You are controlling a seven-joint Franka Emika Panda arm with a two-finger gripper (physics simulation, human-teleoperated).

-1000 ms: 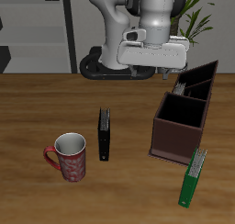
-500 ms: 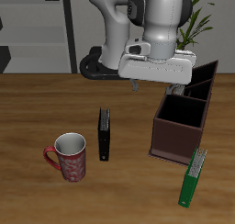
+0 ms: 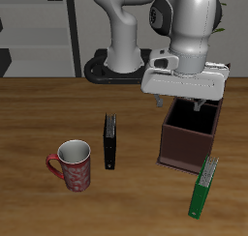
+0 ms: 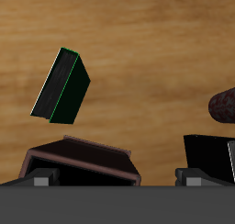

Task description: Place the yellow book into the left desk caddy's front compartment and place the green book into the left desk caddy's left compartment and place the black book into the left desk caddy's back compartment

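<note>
Gripper (image 3: 201,106) has moved forward, now above the left desk caddy (image 3: 186,148); grip state unclear. Green book (image 3: 203,187) and black book (image 3: 110,141) lie unplaced.

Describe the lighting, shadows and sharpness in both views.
Exterior view: flat, even simulator light, no glare; the mug and black book cast only faint soft shadows; everything is in focus but low-resolution. Wrist view: the wood grain looks smeared; the green book has crisp edges and no visible shadow; the left desk caddy is dim inside.
</note>
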